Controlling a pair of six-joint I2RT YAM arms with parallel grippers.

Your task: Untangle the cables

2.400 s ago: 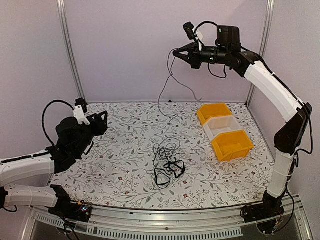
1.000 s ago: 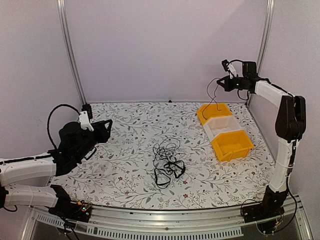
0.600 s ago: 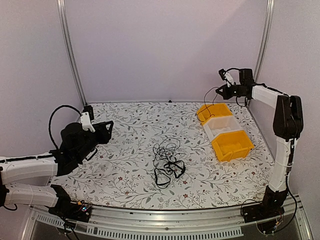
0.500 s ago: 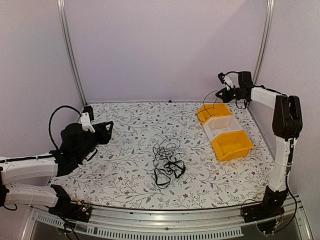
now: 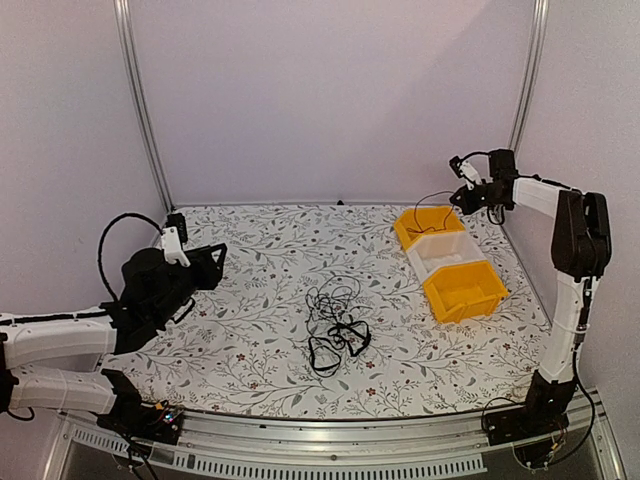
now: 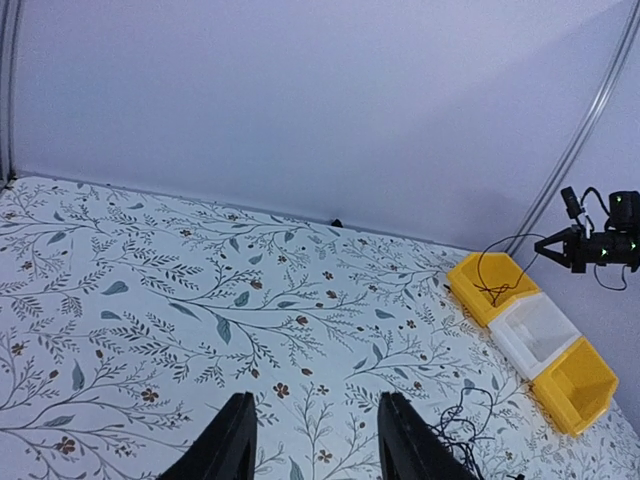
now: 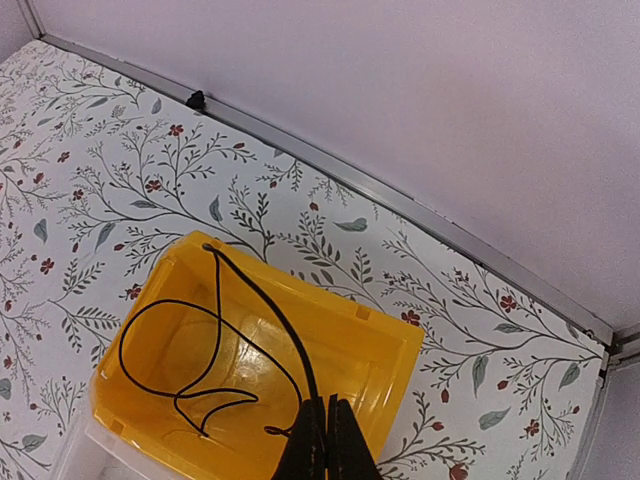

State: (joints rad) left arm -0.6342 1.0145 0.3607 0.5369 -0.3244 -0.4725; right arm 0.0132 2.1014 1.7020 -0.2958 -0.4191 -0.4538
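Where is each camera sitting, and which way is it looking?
Top external: high behind the arms, looking down on the table; both arms show, with left gripper and right gripper.
Left wrist: on the left arm, looking across the table toward the row of bins; its two open fingers show at the bottom.
Right wrist: over the far yellow bin, looking down into it; its shut fingertips pinch a black cable.
Shared: all three see that bin with the cable draped in.
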